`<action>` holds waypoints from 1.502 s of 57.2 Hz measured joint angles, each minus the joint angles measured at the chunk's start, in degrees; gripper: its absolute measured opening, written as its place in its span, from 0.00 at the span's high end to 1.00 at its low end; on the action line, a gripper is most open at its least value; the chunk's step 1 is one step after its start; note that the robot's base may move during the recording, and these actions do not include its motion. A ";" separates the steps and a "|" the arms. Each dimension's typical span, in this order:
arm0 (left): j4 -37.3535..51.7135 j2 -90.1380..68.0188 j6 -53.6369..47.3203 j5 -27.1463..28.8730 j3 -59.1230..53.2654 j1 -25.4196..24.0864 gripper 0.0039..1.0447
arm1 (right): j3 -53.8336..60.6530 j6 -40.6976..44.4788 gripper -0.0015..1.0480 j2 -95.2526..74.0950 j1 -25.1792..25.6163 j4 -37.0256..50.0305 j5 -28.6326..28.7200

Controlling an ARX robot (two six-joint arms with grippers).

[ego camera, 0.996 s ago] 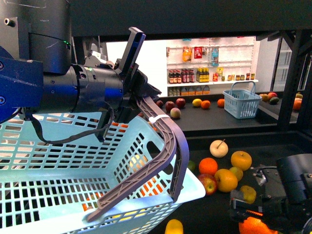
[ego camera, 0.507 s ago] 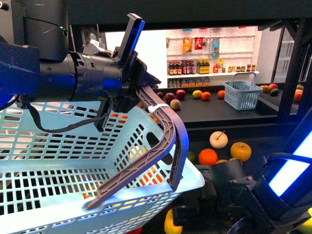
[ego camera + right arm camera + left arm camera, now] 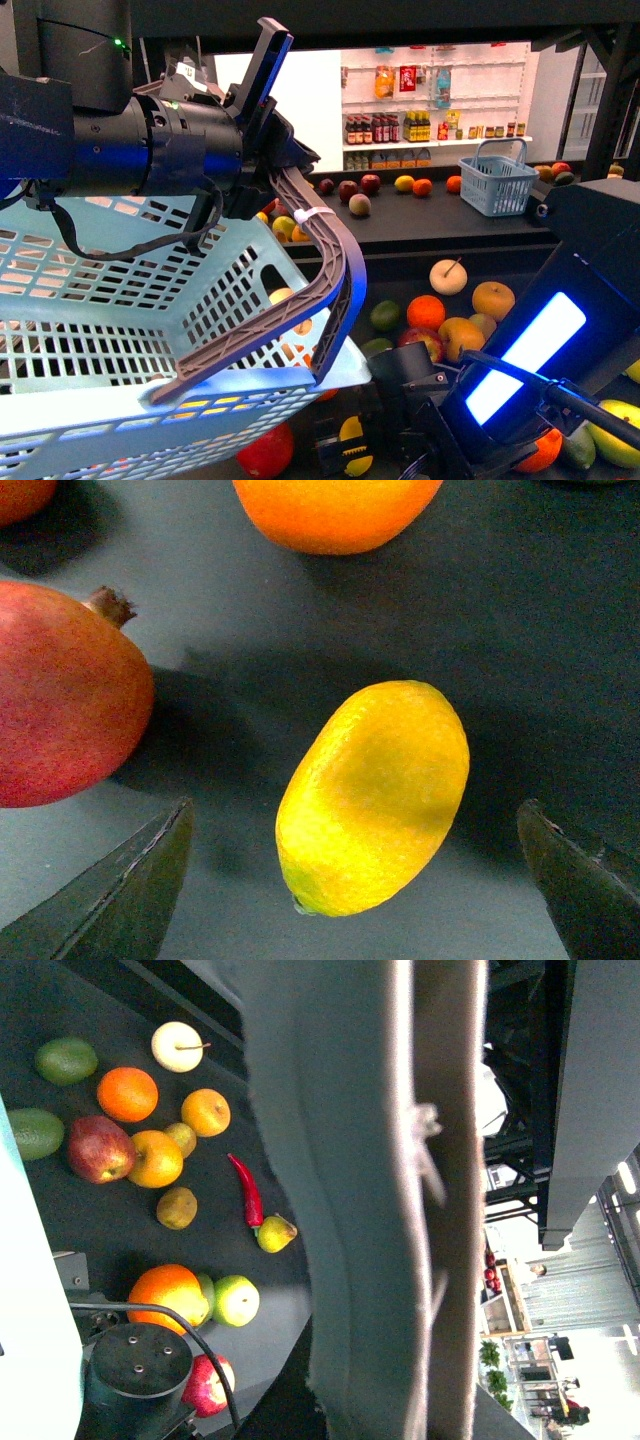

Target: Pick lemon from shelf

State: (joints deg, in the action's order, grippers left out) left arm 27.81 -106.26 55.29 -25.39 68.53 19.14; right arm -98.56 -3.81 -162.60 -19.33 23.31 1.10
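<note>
On the dark shelf [image 3: 560,620] deck the lemon [image 3: 372,795] lies between the wide-open tips of the right gripper [image 3: 355,880], yet the red fruit [image 3: 268,450], near at its 9 o'clock in the front view, may block one tip and push the smooth lemon away, while the left gripper [image 3: 282,188] grips the basket handle [image 3: 335,270].

You have the shelf's [image 3: 560,600] dark deck under everything here. The lemon [image 3: 375,795] lies on its side on the deck. It touches neither the pomegranate [image 3: 60,695] beside it nor the orange [image 3: 335,510] beyond it. Elsewhere on the same deck you see a loose cluster: a pale fruit [image 3: 178,1046], a green fruit [image 3: 66,1060], a red apple [image 3: 100,1148], a chili [image 3: 247,1190] with a small pear [image 3: 276,1232] just beside its stem end, and a green apple [image 3: 237,1300]. On the farther deck a blue basket [image 3: 497,190] stands upright, with dark apples [image 3: 348,190] in a loose row well apart from it.
</note>
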 joint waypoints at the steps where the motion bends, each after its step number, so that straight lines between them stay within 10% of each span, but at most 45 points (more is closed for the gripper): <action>1: 0.00 0.00 0.00 0.00 0.00 -0.02 0.93 | -0.31 0.11 0.07 -0.22 0.00 -0.17 -0.13; 30: -0.07 0.00 1.44 -0.37 0.00 -0.11 0.93 | -10.84 0.63 0.07 -7.32 -0.44 -5.38 -2.82; 55: -0.07 0.00 2.27 -1.01 0.11 0.00 0.93 | -13.14 0.37 0.49 -9.25 -1.38 -4.90 -4.42; 86: -0.04 0.11 5.29 -2.14 0.68 0.24 0.93 | 7.72 4.00 0.51 5.20 6.56 6.58 -4.26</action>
State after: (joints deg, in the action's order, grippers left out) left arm 27.77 -106.15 60.58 -27.53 69.21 19.38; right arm -90.85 0.19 -157.40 -12.78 29.89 -3.16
